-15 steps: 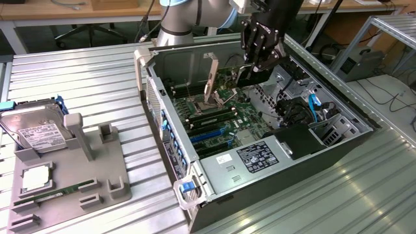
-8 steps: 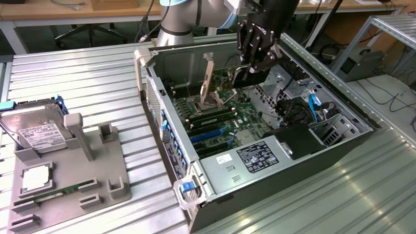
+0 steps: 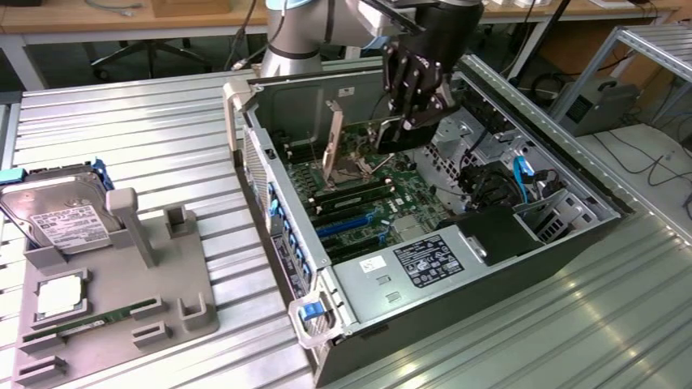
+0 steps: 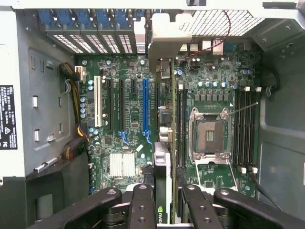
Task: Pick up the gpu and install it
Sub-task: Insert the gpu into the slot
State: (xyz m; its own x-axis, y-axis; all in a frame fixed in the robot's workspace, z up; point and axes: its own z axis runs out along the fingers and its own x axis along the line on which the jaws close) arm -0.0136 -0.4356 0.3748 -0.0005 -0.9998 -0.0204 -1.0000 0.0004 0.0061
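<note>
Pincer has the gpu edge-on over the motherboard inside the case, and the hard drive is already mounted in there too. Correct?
Not quite. The hard drive is not in the case; the exterior view shows it in the gray holder outside, at that view's left. The rest holds: the pincer grips the gpu edge-on over the motherboard.

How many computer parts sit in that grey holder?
3: boxy silver hard drive at the far end, square silver chip in the middle, narrow green memory stick nearest.
</note>
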